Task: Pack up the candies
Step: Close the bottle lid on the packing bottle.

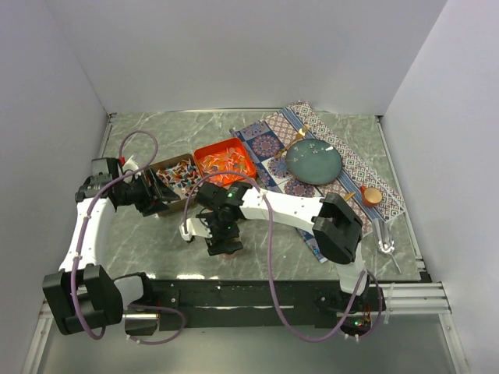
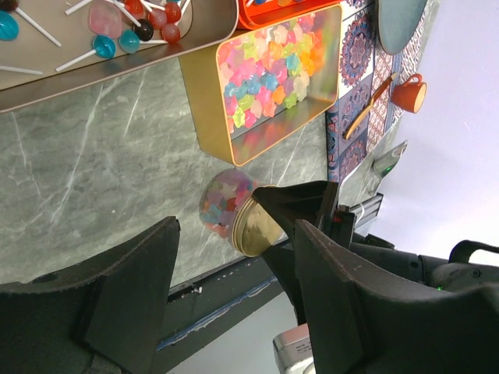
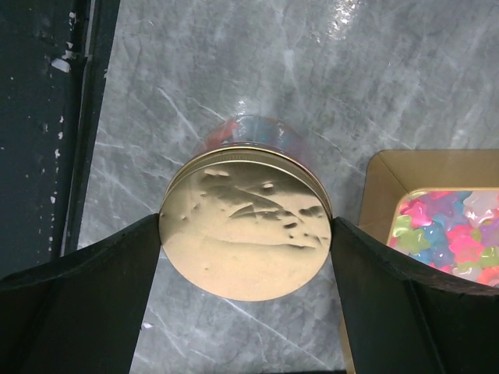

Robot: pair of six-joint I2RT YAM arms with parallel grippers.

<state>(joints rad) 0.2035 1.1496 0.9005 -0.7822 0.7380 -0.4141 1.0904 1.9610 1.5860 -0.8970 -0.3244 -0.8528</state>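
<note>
A clear jar full of multicoloured jelly candies stands on the marble near the front edge. It is capped by a round gold lid. My right gripper is closed on that lid, with a finger touching each side of its rim. More star-shaped jelly candies fill an open gold tin beside the jar. My left gripper hangs open and empty above the table, close to a tin of lollipops, also seen from above.
An orange tin of wrapped sweets sits behind the jar. A patterned cloth at the right carries a teal plate, an orange cup and cutlery. The dark front rail runs close to the jar.
</note>
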